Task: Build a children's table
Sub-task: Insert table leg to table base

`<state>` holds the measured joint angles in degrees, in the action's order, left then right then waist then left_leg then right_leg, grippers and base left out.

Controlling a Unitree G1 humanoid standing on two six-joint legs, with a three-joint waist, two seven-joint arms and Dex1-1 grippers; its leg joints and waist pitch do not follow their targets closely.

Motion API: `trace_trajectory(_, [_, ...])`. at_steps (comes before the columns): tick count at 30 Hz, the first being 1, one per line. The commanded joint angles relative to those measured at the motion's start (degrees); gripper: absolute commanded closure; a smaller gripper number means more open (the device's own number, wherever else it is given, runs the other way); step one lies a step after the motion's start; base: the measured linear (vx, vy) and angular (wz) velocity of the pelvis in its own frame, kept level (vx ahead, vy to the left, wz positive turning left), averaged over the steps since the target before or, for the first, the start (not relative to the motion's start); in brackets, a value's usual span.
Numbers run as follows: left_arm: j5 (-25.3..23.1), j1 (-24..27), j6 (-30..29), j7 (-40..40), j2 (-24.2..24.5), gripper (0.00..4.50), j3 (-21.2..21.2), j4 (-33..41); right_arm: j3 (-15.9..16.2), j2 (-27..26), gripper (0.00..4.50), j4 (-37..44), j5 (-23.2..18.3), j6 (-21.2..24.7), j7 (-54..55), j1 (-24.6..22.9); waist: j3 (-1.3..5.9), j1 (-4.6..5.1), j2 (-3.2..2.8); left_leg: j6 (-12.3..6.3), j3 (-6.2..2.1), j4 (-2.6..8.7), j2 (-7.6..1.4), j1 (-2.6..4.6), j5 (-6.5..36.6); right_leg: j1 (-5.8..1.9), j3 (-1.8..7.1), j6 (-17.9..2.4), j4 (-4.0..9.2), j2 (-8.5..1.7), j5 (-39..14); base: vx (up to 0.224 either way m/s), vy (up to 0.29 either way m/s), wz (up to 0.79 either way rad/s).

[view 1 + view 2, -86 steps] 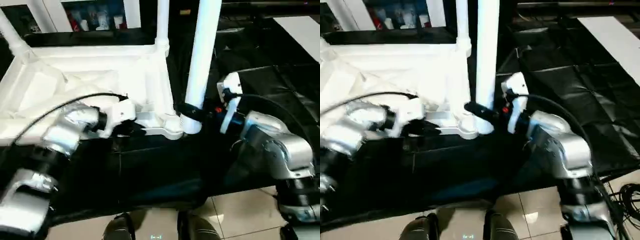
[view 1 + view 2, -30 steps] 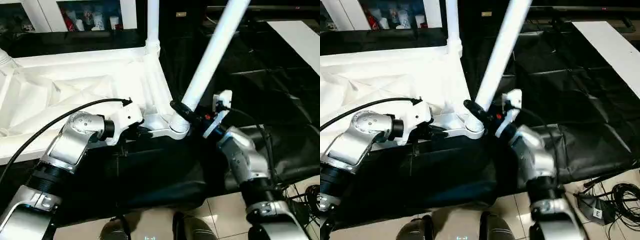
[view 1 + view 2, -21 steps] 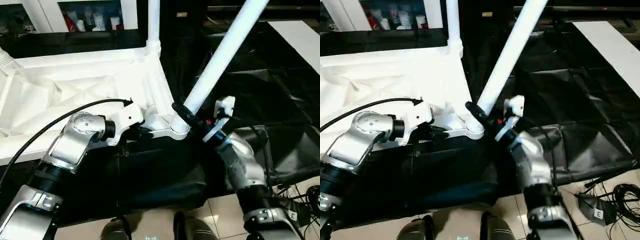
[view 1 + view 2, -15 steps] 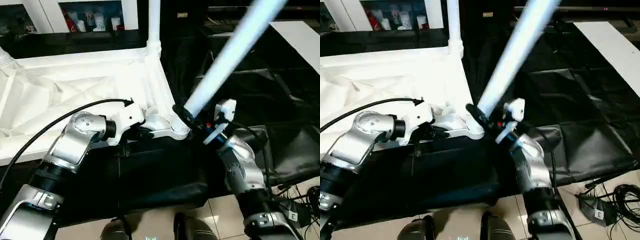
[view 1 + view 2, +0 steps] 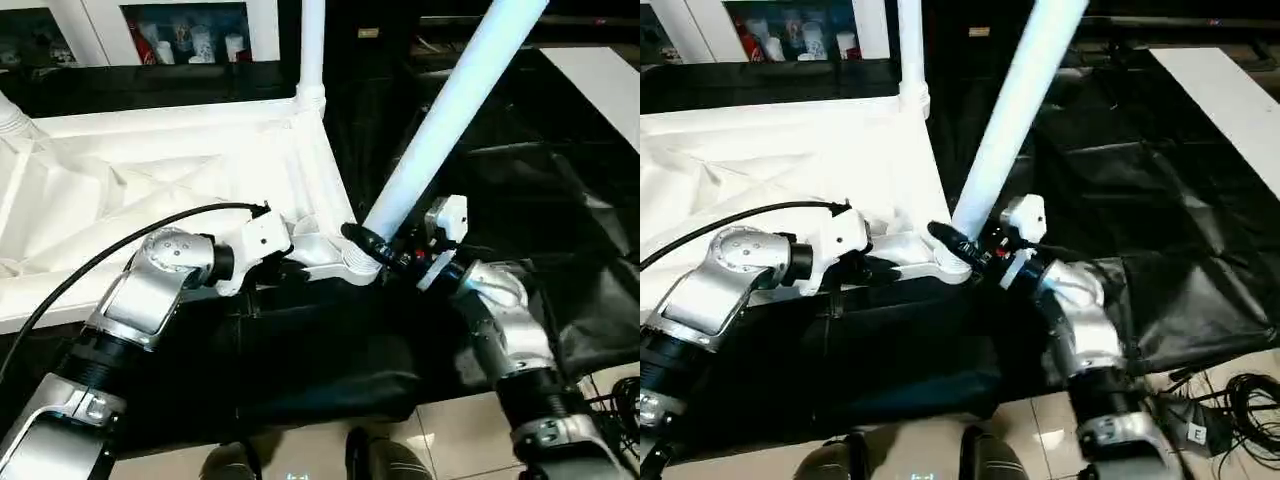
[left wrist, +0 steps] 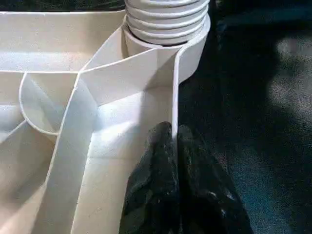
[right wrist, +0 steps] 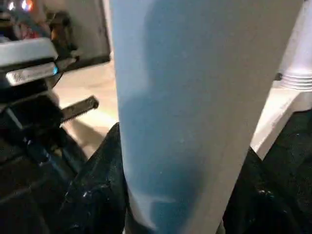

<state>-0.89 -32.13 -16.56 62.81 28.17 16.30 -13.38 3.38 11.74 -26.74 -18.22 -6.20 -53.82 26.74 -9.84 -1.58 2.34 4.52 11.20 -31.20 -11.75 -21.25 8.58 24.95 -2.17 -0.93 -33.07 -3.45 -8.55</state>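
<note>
The children's table lies upside down: its white ribbed tabletop [image 5: 150,160] rests on black cloth. One white leg [image 5: 312,45] stands upright in the far right corner. My right gripper [image 5: 375,245] is shut on another leg [image 5: 450,110] just above its lower end. This leg leans up and to the right, with its ribbed end in the near right corner socket [image 5: 350,268]. In the right wrist view this leg [image 7: 195,97] sits between the black fingers [image 7: 97,190]. My left gripper [image 6: 173,134] is shut on the tabletop's thin front rim [image 6: 174,97], just left of that socket.
Black cloth [image 5: 520,150] covers the work surface to the right. A white board [image 5: 1230,90] lies at the far right. Tiled floor [image 5: 1040,430] and cables [image 5: 1250,390] show below the front edge. Shelves with small items [image 5: 190,40] stand at the back.
The held leg has gone from nearly upright to leaning right, then swung back slightly in the last half second. My right forearm has dropped and turned. The left gripper has stayed put.
</note>
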Motion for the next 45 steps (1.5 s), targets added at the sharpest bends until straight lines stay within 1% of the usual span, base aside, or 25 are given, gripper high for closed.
trace_trajectory(1, [-1.13, 1.59, -0.07, -1.83, 0.34, 4.5, 0.84, -1.49, 4.88, 1.27, 2.63, -3.42, 3.8, 4.64, -3.77, -3.22, 2.89, 0.4, 0.32, -3.27, -0.68, 3.58, -1.29, 0.83, 16.66, -1.84, 2.53, -6.63, 5.02, -3.91, -30.64, 0.0, 0.0, 0.0])
trace_trajectory(2, [-1.35, 1.91, 0.36, -1.4, 0.67, 4.5, 1.2, -1.07, 5.25, 1.78, 2.63, -3.48, 3.87, 5.02, -4.54, -2.93, 3.1, 0.43, 0.51, -3.38, -0.62, 3.57, -1.3, 0.78, 15.91, -1.95, 2.52, -7.0, 4.76, -3.79, -28.7, 0.0, 0.0, 0.0])
trace_trajectory(4, [-1.79, 2.23, 1.92, -0.48, 1.28, 4.5, 1.91, -0.68, 5.6, 2.51, 2.63, -4.24, 3.92, 5.71, -6.03, -1.91, 3.18, 0.44, 0.66, -3.65, -0.5, 3.53, -1.29, 0.74, 15.08, -2.02, 2.5, -7.66, 4.62, -3.7, -26.57, 0.0, 0.0, 0.0])
trace_trajectory(6, [-1.79, 2.4, 2.44, -0.05, 1.44, 4.5, 2.15, -0.46, 5.67, 2.74, 2.63, -4.45, 3.87, 5.95, -6.57, -1.66, 3.28, 0.38, 0.62, -3.92, -0.34, 3.42, -1.27, 0.79, 14.21, -2.08, 2.56, -8.35, 4.39, -3.6, -24.26, 0.0, 0.0, 0.0])
trace_trajectory(7, [-1.32, 2.76, 2.58, 0.76, 1.55, 4.5, 2.29, 0.13, 6.0, 3.25, 2.63, -4.62, 3.85, 6.54, -7.7, -1.37, 3.33, 0.37, 0.73, -4.06, -0.29, 3.4, -1.27, 0.75, 13.71, -2.2, 2.52, -8.92, 4.26, -3.59, -23.05, 0.0, 0.0, 0.0])
trace_trajectory(8, [-1.27, 2.78, 2.63, 0.85, 1.56, 4.5, 2.3, 0.16, 6.02, 3.29, 2.63, -4.62, 3.81, 6.67, -7.82, -1.34, 3.33, 0.35, 0.78, -4.15, -0.3, 3.39, -1.21, 0.64, 13.3, -2.32, 2.5, -9.05, 4.18, -3.55, -22.54, 0.0, 0.0, 0.0])
trace_trajectory(11, [-0.29, 2.97, 3.45, 2.9, 1.9, 4.5, 2.58, 0.76, 6.72, 4.22, 2.63, -4.91, 3.54, 8.4, -10.02, -0.73, 3.36, 0.28, 0.67, -4.35, -0.22, 3.38, -1.28, 0.77, 12.7, -2.35, 2.5, -9.83, 4.05, -3.54, -21.06, 0.0, 0.0, 0.0])
trace_trajectory(12, [0.31, 3.08, 4.21, 4.38, 2.3, 4.5, 2.78, 1.22, 7.41, 4.98, 2.63, -5.24, 3.62, 9.15, -11.69, -0.4, 3.38, 0.31, 0.75, -4.39, -0.21, 3.37, -1.28, 0.73, 12.64, -2.42, 2.47, -10.03, 3.98, -3.5, -20.58, 0.0, 0.0, 0.0])
trace_trajectory(15, [0.81, 3.33, 4.88, 5.91, 2.9, 4.5, 3.01, 1.94, 8.08, 5.77, 2.63, -5.8, 3.93, 9.18, -13.85, -0.01, 3.43, 0.28, 0.78, -4.52, -0.2, 3.36, -1.35, 0.78, 12.88, -2.45, 2.47, -10.36, 3.97, -3.58, -20.38, 0.0, 0.0, 0.0])
trace_trajectory(16, [0.97, 3.38, 5.06, 6.57, 3.16, 4.5, 3.17, 2.12, 8.24, 6.04, 2.63, -6.2, 4.13, 8.52, -14.66, 0.22, 3.5, 0.28, 0.99, -4.47, -0.25, 3.36, -1.36, 0.75, 12.86, -2.54, 2.44, -10.33, 3.92, -3.64, -20.7, 0.0, 0.0, 0.0])
trace_trajectory(18, [1.17, 3.51, 5.32, 6.99, 3.47, 4.5, 3.3, 2.27, 8.43, 6.17, 2.63, -6.35, 4.16, 8.16, -15.2, 0.32, 3.54, 0.29, 0.92, -4.35, -0.26, 3.4, -1.46, 0.85, 12.82, -2.46, 2.46, -10.42, 3.88, -3.62, -20.63, 0.0, 0.0, 0.0])
trace_trajectory(19, [1.26, 3.6, 5.6, 7.25, 3.66, 4.5, 3.35, 2.3, 8.57, 6.21, 2.63, -6.39, 4.11, 8.02, -15.6, 0.33, 3.65, 0.35, 1.31, -4.34, -0.24, 3.37, -1.47, 0.84, 12.76, -2.52, 2.44, -10.45, 3.9, -3.62, -20.71, 0.0, 0.0, 0.0])
trace_trajectory(20, [1.29, 3.64, 5.87, 7.54, 3.92, 4.5, 3.43, 2.28, 8.7, 6.25, 2.63, -6.64, 4.22, 7.46, -15.97, 0.4, 3.6, 0.29, 1.09, -4.14, -0.3, 3.45, -1.48, 0.81, 12.87, -2.47, 2.43, -10.37, 3.9, -3.65, -21.01, 0.0, 0.0, 0.0])
trace_trajectory(22, [1.04, 3.46, 6.24, 7.49, 4.21, 4.5, 3.43, 2.07, 8.71, 6.26, 2.63, -7.45, 4.53, 6.83, -17.29, 0.7, 3.72, 0.33, 1.42, -3.82, -0.27, 3.46, -1.54, 0.92, 13.84, -2.38, 2.45, -10.07, 4.01, -3.65, -21.83, 0.0, 0.0, 0.0])
trace_trajectory(24, [1.08, 3.47, 6.26, 7.52, 4.25, 4.5, 3.39, 2.1, 8.74, 6.26, 2.63, -7.57, 4.6, 6.71, -17.5, 0.73, 3.76, 0.26, 1.37, -3.59, -0.29, 3.48, -1.58, 1.02, 14.1, -2.31, 2.48, -10.08, 4.02, -3.66, -21.96, 0.0, 0.0, 0.0])
trace_trajectory(31, [1.38, 4.39, 6.22, 7.96, 4.82, 4.5, 3.01, 2.76, 9.09, 5.84, 2.63, -9.5, 5.13, 5.66, -18.17, 0.89, 4.05, 0.29, 1.98, -3.8, -0.24, 3.36, -1.55, 0.88, 12.89, -2.48, 2.47, -10.31, 3.74, -3.66, -20.43, 0.0, 0.0, 0.0])
trace_trajectory(32, [1.46, 4.56, 5.97, 7.82, 4.75, 4.5, 2.88, 2.86, 8.92, 5.6, 2.63, -10.08, 5.31, 5.38, -17.66, 0.9, 4.05, 0.3, 1.95, -3.81, -0.26, 3.37, -1.56, 0.87, 12.86, -2.47, 2.46, -10.36, 3.71, -3.68, -20.41, 0.0, 0.0, 0.0])
trace_trajectory(34, [1.56, 4.68, 5.73, 7.6, 4.61, 4.5, 2.8, 2.85, 8.61, 5.26, 2.63, -11.1, 5.69, 5.01, -16.35, 1.05, 4.03, 0.33, 1.99, -3.69, -0.25, 3.38, -1.56, 0.86, 13.18, -2.42, 2.49, -10.17, 3.81, -3.74, -21.09, 0.0, 0.0, 0.0])
trace_trajectory(37, [1.12, 4.68, 4.4, 4.8, 3.58, 4.5, 2.28, 2.04, 7.04, 3.77, 2.63, -14.69, 6.76, 2.71, -11.21, 1.62, 3.79, 0.39, 1.96, -3.12, -0.32, 3.57, -1.58, 0.9, 14.56, -2.2, 2.48, -9.81, 4.11, -3.74, -23.17, 0.0, 0.0, 0.0])
trace_trajectory(38, [0.65, 4.3, 2.41, 2.25, 2.58, 4.5, 1.64, 1.1, 5.39, 2.58, 2.63, -16.91, 7.04, 0.56, -6.8, 2.17, 3.55, 0.5, 1.99, -2.04, -0.48, 3.74, -1.56, 1.02, 17.35, -1.91, 2.48, -8.83, 4.6, -3.88, -27.72, 0.0, 0.0, 0.0])
trace_trajectory(39, [0.52, 4.01, 1.42, 0.8, 1.85, 4.5, 1.19, 0.54, 4.62, 2.03, 2.63, -17.97, 7.08, 0.68, -4.27, 2.58, 3.49, 0.53, 2.0, -1.66, -0.64, 3.9, -1.59, 1.03, 18.37, -1.92, 2.45, -8.26, 4.79, -3.96, -29.72, 0.0, 0.0, 0.0])
trace_trajectory(40, [0.46, 3.84, 0.83, -0.1, 1.4, 4.5, 0.88, 0.22, 4.18, 1.71, 2.63, -18.57, 7.08, 0.93, -2.76, 2.83, 3.42, 0.77, 2.14, -0.88, -0.94, 4.08, -1.55, 1.07, 20.06, -1.85, 2.34, -7.01, 5.15, -4.0, -33.36, -0.052, 0.01, -0.05])
trace_trajectory(41, [0.39, 3.63, -0.13, -1.12, 0.83, 4.5, 0.6, -0.01, 3.78, 1.35, 2.63, -19.37, 7.5, 0.49, -0.41, 3.14, 3.34, 0.81, 2.08, -0.54, -1.12, 4.15, -1.52, 1.14, 20.84, -1.76, 2.27, -6.39, 5.27, -4.0, -34.9, -0.052, 0.01, -0.05])
trace_trajectory(43, [0.0, 3.12, -2.33, -3.84, -0.8, 4.5, 0.14, -0.47, 2.36, 0.05, 2.63, -20.97, 7.46, 0.32, 4.75, 3.83, 3.15, 1.46, 2.16, -0.03, -1.52, 4.22, -1.42, 1.42, 24.39, -1.31, 2.06, -4.49, 6.04, -4.16, -40.24, -0.064, 0.024, -0.06])
trace_trajectory(45, [-0.53, 2.58, -4.89, -6.8, -2.49, 4.5, -0.33, -0.99, 1.12, -1.24, 2.63, -22.52, 7.32, 0.22, 9.29, 4.56, 3.09, 1.82, 2.19, 0.2, -1.75, 4.27, -1.34, 1.39, 25.44, -1.25, 1.87, -3.6, 6.42, -4.3, -42.73, -0.063, 0.026, -0.08])
